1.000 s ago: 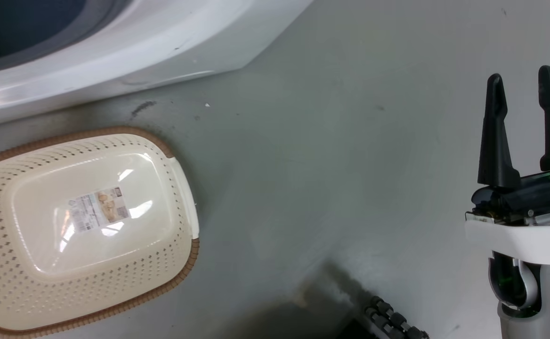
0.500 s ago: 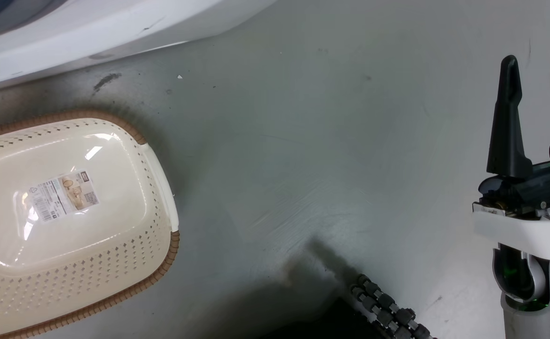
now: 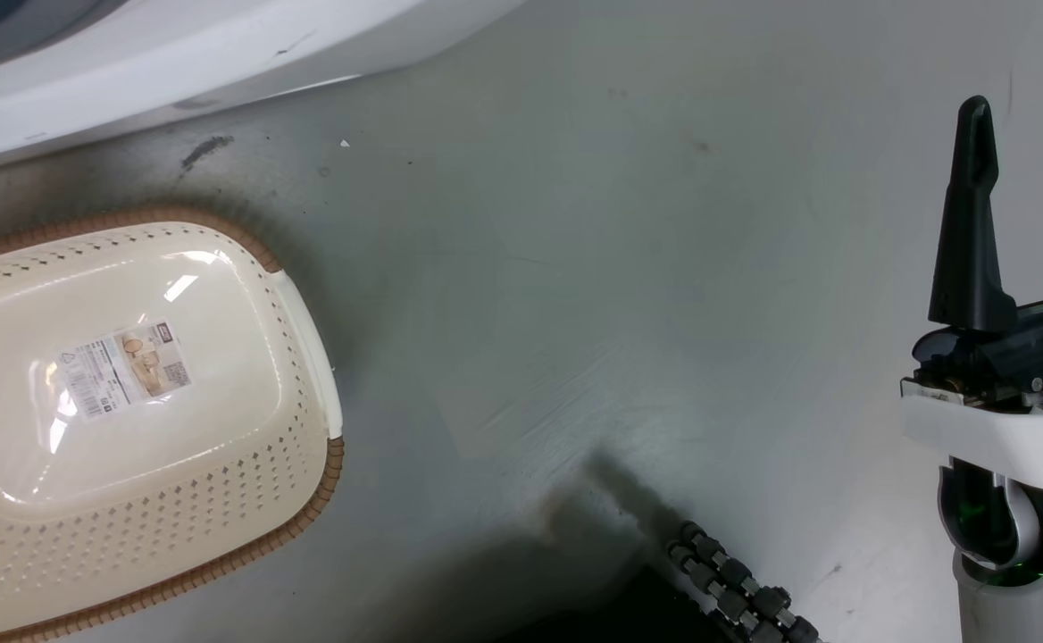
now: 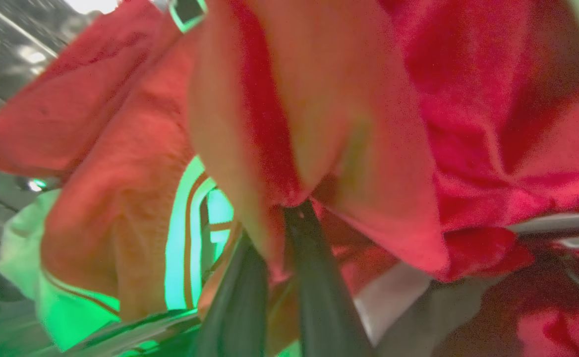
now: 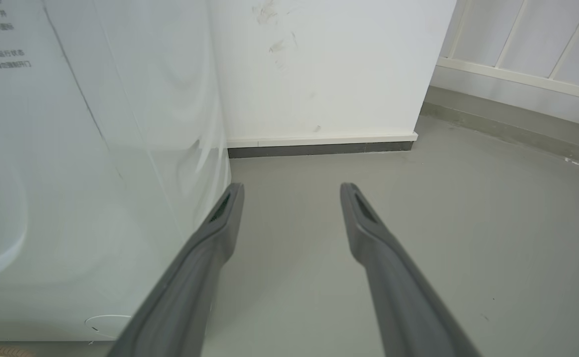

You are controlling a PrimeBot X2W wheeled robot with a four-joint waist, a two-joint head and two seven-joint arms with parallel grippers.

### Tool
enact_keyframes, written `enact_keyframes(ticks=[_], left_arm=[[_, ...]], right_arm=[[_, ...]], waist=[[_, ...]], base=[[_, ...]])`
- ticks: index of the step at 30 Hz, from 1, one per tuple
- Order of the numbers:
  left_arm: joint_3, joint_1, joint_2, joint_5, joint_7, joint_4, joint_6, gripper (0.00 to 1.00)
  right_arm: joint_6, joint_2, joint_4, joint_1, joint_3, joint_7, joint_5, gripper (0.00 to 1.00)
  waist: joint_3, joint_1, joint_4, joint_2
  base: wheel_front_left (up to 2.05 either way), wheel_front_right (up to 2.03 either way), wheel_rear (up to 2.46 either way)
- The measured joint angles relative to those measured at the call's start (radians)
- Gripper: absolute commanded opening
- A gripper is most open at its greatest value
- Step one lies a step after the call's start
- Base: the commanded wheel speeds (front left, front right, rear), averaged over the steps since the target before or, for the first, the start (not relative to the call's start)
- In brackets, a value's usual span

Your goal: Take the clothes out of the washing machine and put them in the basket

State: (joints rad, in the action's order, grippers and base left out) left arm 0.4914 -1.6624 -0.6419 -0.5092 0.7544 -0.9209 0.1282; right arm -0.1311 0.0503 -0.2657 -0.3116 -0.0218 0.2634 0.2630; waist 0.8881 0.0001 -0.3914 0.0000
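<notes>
Bright red clothes (image 4: 369,114) with white trim hang close in front of my left wrist camera, and my left gripper (image 4: 273,229) is shut on a fold of the fabric. The steel drum (image 4: 2,44) shows behind them at the upper left. In the head view the cream basket (image 3: 307,509) sits on the floor at the left, nothing in it, a sticker (image 3: 124,368) on its base. The white washing machine (image 3: 173,54) runs along the top left. My right gripper (image 3: 1026,116) stands open over bare floor at the right, far from the basket.
Grey floor (image 3: 575,268) stretches between the basket and my right arm. A black ribbed cable (image 3: 740,589) lies at the bottom centre. In the right wrist view the washing machine's white side (image 5: 96,173) is left of my open right gripper (image 5: 292,193), with a white wall (image 5: 319,64) beyond.
The head camera has shifted, so the washing machine and basket sit higher and further left in the picture than a second ago. My right gripper stays open.
</notes>
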Motion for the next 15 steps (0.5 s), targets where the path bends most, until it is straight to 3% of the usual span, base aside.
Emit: enact_keyframes(ticks=[15], left_arm=[[0.063,0.132,0.007,-0.075,-0.367,-0.014,0.001,0.0]], right_arm=[[0.0,0.0,0.003,0.013,0.0,0.0,-0.049,1.0]], waist=[[-0.129,-0.0001,0.033,0.0]], base=[[0.0,0.0,0.0]])
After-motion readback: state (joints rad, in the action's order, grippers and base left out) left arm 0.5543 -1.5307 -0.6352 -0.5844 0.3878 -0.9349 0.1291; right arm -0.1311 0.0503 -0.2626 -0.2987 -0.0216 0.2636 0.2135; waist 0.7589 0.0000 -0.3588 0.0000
